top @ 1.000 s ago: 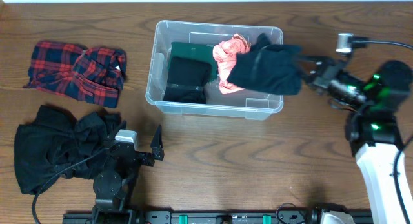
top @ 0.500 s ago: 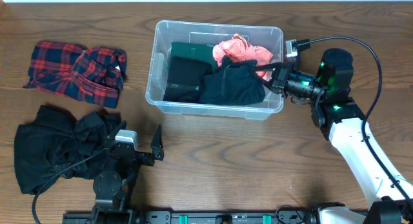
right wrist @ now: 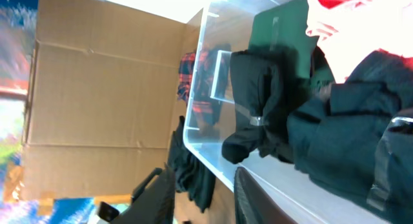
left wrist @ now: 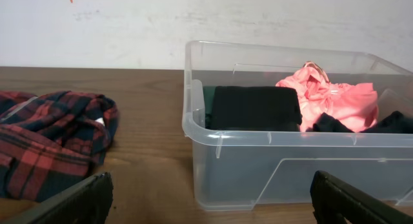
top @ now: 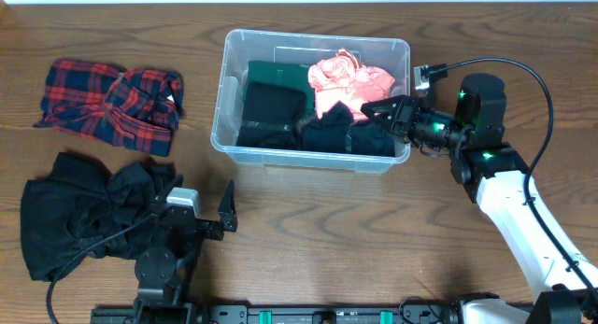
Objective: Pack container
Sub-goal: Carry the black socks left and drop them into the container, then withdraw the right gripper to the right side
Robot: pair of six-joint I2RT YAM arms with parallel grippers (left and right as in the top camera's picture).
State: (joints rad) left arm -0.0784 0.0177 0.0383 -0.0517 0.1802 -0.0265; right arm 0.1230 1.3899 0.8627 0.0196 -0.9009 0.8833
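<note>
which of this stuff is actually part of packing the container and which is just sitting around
In the job: container; in it pink cloth, green cloth, folded black cloth, loose black cloth; right gripper at its right end.

Lying about: plaid shirt, black heap, both on the table, unpacked, probably next in; left gripper, open, beside the heap.

- Plaid shirt (top: 110, 105), red and navy, crumpled on the table (top: 308, 245), left side.
- Black garment (top: 75, 212), bunched, near the shirt, not touching it.
- White wall (left wrist: 193, 17) behind the table.
</note>
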